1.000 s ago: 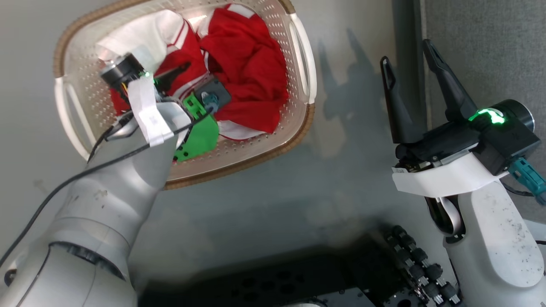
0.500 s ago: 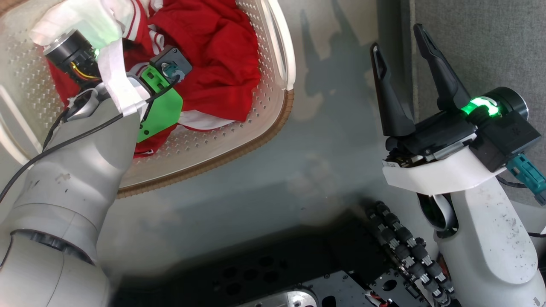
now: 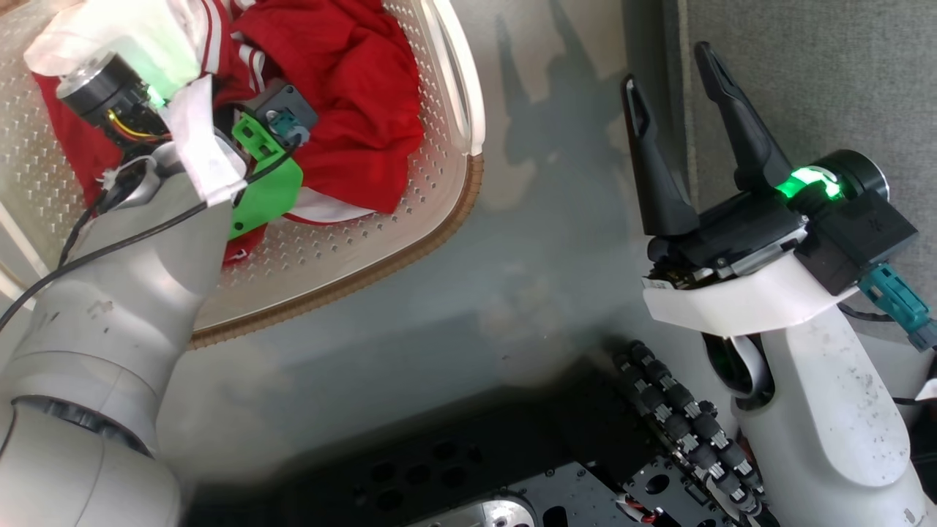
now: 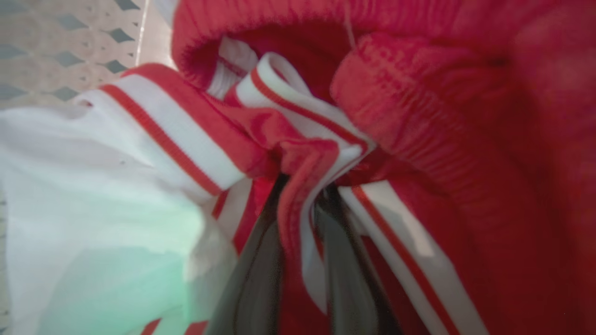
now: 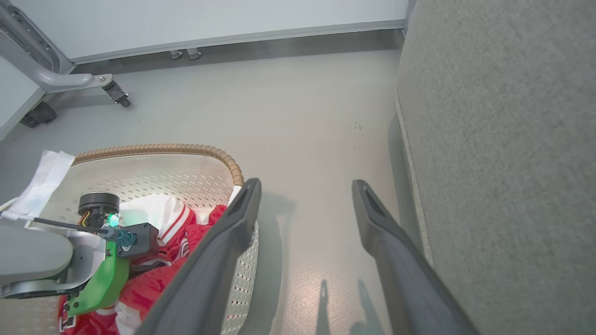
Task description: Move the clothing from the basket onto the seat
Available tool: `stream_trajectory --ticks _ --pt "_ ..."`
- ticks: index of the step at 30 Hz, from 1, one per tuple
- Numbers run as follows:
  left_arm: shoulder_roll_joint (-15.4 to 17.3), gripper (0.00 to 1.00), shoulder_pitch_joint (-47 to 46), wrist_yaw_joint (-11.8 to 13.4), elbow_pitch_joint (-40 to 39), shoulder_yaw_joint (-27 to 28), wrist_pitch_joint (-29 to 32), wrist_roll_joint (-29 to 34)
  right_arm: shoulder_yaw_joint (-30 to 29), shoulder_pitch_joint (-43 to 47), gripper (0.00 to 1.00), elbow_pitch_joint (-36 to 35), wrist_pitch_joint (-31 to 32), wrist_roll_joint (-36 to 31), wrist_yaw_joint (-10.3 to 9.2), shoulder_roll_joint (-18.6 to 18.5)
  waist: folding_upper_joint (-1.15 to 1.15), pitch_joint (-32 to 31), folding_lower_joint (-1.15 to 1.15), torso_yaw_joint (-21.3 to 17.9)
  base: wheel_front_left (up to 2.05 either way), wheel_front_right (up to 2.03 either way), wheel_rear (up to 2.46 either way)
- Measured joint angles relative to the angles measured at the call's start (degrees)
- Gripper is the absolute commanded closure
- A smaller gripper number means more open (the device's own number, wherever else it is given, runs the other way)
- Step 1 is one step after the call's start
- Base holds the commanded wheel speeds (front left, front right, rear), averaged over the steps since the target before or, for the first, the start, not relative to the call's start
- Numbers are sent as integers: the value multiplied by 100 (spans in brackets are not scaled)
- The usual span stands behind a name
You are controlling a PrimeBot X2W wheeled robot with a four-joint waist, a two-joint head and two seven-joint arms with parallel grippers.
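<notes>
Clamping left gripper [image 4: 302,195] shut on a striped fold of clothing [image 4: 298,153] inside the basket [image 3: 329,252], ready for lifting; holding right gripper [image 3: 667,69] wide open, empty, beside the basket.

Left arm [image 3: 102,315]: my pale grey shell, dark scuffs.
Left wrist [image 3: 146,183]: green bracket [image 3: 267,194], black cable [image 3: 110,256], white tape [image 3: 201,146].
Right gripper [image 3: 666,66]: long dark fingers [image 3: 655,183], green light [image 3: 801,183], teal plug [image 3: 897,296].

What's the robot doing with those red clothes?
The robot's left gripper is down in the basket, pinching a striped fold of the red clothing. Nothing is lifted out yet. Its right gripper hangs open and empty over the floor, beside the grey seat.
</notes>
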Motion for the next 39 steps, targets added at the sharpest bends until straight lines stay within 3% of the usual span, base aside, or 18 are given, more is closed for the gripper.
stream_trajectory --ticks 10,23,39 --pt "-90 100 241 265 -14 125 -699 -323 -13 -159 0 168 1 38 0 49 0 -408 0 -53 0 0 0" --pt "-552 100 1547 483 -247 626 -1649 -1245 -175 685 0 491 1 -88 0 -13 0 -1809 0 214 0 0 0" --pt "-612 100 3448 572 -2392 1084 -1737 -2031 -38 1990 0 988 0 -49 0 -193 0 -4117 0 699 0 0 0"
